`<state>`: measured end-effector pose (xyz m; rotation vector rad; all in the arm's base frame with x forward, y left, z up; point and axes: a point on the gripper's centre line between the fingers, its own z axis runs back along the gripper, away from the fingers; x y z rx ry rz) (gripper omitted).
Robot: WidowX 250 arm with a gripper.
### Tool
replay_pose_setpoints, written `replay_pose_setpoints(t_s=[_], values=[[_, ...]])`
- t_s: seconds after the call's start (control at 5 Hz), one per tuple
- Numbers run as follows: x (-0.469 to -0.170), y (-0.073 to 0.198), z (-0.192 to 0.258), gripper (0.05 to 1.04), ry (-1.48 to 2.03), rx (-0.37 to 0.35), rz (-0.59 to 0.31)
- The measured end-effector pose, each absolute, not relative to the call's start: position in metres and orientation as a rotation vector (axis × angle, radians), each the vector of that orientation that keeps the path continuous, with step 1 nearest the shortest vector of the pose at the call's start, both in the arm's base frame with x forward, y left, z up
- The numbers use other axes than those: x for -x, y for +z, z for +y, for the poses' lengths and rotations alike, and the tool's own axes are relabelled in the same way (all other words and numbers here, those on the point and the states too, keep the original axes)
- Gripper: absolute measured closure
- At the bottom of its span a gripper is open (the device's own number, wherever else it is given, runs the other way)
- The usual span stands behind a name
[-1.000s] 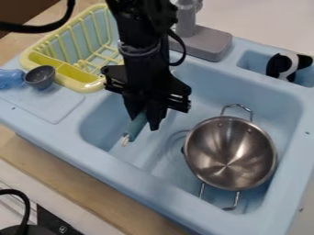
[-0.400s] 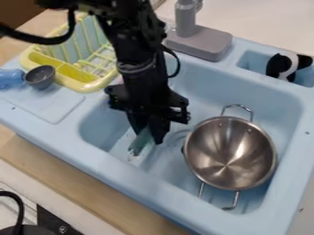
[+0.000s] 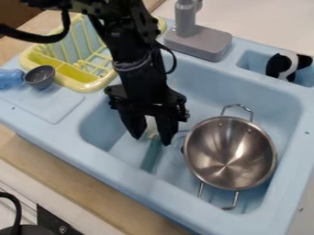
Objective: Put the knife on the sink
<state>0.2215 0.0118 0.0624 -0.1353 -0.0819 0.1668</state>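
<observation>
The black gripper hangs down inside the left half of the blue sink, its two fingers spread apart and open. The knife, with a teal part toward the front wall, lies in the basin just below and between the fingertips. A pale part of it shows between the fingers, and the teal part is visible below them. Whether a finger still touches the knife, I cannot tell.
A steel pan with wire handles takes up the basin's right side. Behind stand the grey faucet and, at the left, a yellow dish rack. A small grey cup is on the left ledge, a black-and-white toy at the upper right.
The gripper has moved down and slightly right into the sink, and its fingers have opened. The knife, earlier held between them, is now lower in the basin.
</observation>
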Motion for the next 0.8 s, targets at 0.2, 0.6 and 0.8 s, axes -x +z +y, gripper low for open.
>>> replay_pose_setpoints(t_s=[0.2,0.6,0.8], values=[[-0.219,0.065,0.013,0.081,0.174,0.143,-0.068],[-0.220,0.107,0.029,0.085,0.294,0.036,-0.141],[-0.223,0.119,0.029,0.085,0.306,0.042,-0.131]])
